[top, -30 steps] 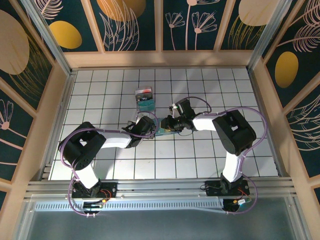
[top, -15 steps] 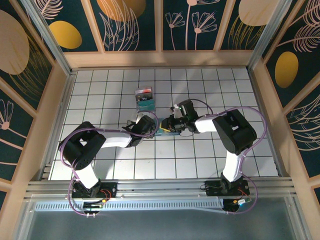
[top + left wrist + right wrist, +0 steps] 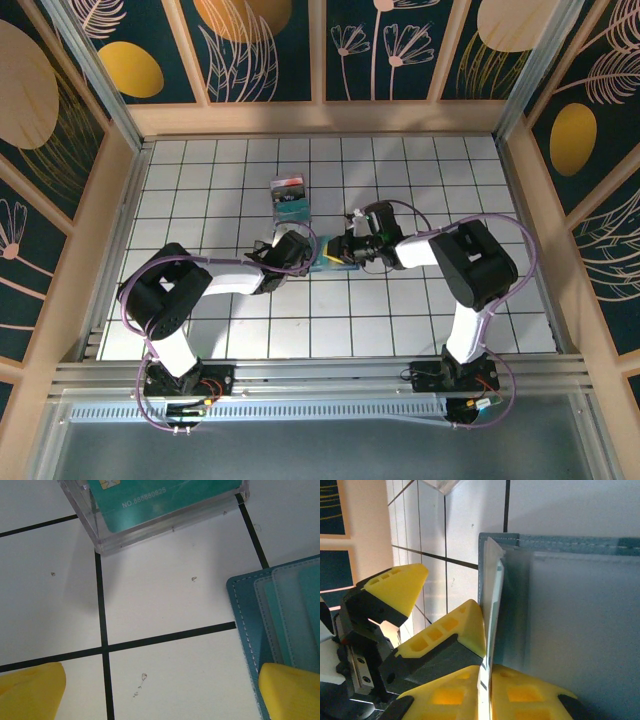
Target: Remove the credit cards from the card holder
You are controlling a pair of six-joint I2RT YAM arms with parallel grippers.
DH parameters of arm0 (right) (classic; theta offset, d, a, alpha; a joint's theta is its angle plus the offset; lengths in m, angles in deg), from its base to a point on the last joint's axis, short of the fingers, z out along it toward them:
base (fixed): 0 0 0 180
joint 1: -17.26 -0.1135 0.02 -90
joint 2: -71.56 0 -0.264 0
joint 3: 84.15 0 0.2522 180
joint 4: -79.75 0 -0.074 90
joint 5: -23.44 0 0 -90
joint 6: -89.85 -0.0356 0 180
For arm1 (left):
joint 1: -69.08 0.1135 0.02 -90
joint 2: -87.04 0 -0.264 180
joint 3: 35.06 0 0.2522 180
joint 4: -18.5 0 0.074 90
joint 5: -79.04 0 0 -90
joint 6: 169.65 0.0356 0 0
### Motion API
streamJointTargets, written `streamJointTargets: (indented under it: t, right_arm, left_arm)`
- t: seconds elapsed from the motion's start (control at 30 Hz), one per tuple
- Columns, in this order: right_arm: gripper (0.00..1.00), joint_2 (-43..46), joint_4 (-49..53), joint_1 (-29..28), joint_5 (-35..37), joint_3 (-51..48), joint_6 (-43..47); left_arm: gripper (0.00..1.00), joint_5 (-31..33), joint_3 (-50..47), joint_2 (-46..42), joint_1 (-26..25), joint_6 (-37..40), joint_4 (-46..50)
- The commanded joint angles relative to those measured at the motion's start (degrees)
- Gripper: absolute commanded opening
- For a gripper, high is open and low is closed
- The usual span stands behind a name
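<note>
A white table (image 3: 200, 330) with black lines sits inside wooden walls with blue flower pictures. The two arms meet in the middle of it. The blue wallet (image 3: 580, 610) lies flat between the two grippers. The left gripper (image 3: 160, 694) is spread wide and grasps nothing. One of its yellow fingertips (image 3: 290, 690) sits on a corner of the wallet. A clear box (image 3: 165, 515) with something teal inside stands just past those fingers. The right gripper (image 3: 485, 690) is pinched tight on a thin pale card (image 3: 492, 595). The card stands on its edge at the end of the wallet.
</note>
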Motion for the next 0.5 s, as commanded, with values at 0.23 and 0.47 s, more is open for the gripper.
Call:
streamJointTargets:
  t: [0.23, 0.47]
  right_arm:
    - [0.04, 3.7, -0.6, 1.1, -0.3, -0.8, 0.5]
    - [0.0, 5.5, 12.8, 1.4, 7.7, 2.3, 6.7]
  left_arm:
    - [0.99, 0.3, 0.0, 1.8, -0.1, -0.3, 4.9]
    - [0.99, 0.6, 0.4, 0.7, -0.2, -0.3, 5.0]
